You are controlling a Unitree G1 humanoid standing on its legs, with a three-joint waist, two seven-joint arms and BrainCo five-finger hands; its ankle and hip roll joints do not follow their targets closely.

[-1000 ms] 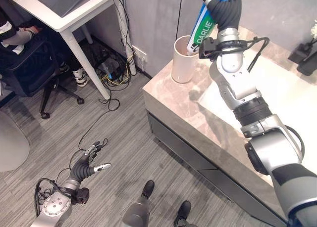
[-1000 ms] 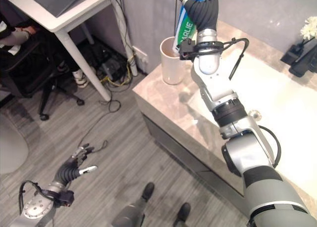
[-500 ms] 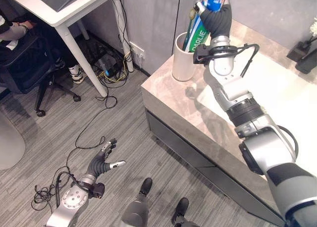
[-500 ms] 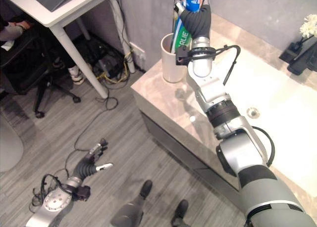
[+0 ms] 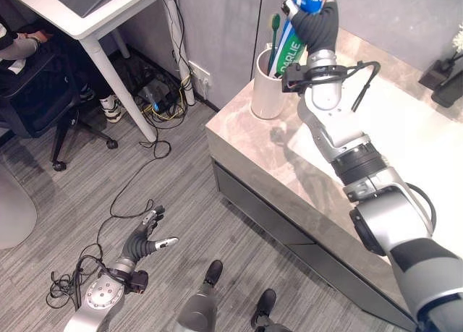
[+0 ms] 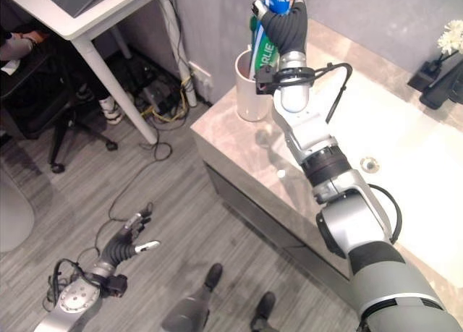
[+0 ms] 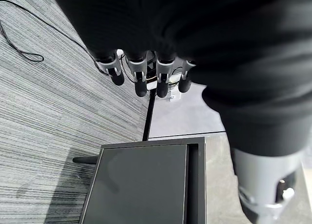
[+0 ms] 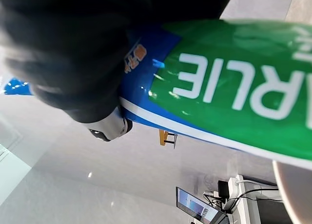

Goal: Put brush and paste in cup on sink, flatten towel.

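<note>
The cup (image 5: 268, 86) stands at the corner of the counter (image 5: 253, 144), at the end nearest the desk (image 5: 108, 17). A green brush (image 5: 275, 35) stands upright in the cup, head up.

The right hand (image 5: 316, 17) is raised above the cup, fingers curled around the upper part of the paste (image 5: 293, 46). The tube is tilted, its lower end inside the cup's mouth beside the brush. In the right wrist view the paste (image 8: 234, 97) lies across the hand (image 8: 73, 53), with the cup's rim (image 8: 292, 194) at the tube's far end.

The sink (image 6: 405, 151) lies in the counter on the far side of the arm from the cup, with a drain (image 6: 370, 161) near its middle. No towel can be made out.

The left hand (image 5: 145, 238) hangs low over the floor (image 5: 145, 180), well away from the cup, holding nothing. Its fingers (image 7: 139, 82) are straight and close together side by side, the thumb apart.

A person (image 5: 22, 46) sits on a chair (image 5: 43, 100) at the desk.
</note>
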